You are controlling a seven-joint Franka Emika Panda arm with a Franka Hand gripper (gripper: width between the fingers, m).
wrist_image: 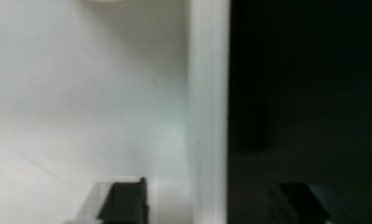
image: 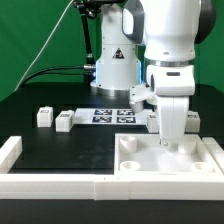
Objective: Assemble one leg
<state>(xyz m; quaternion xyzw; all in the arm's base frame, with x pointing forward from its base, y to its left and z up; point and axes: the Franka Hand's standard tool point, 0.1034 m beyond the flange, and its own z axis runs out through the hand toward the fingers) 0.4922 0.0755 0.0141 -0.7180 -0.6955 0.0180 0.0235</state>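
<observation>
The likely failure is a jarring descent onto the wrong part. On the exterior view's left, the leg (image: 42, 117) and a second leg (image: 64, 121) lie loose on the black table (image: 70, 146), well apart from the gripper (image: 168, 142), which hangs low over the white panel (image: 135, 168) on the right and could shove it. The arm stands vertical, wrist pointing straight down. The jaws are spread and empty, and the fingers (wrist_image: 124, 198) straddle the panel's edge
</observation>
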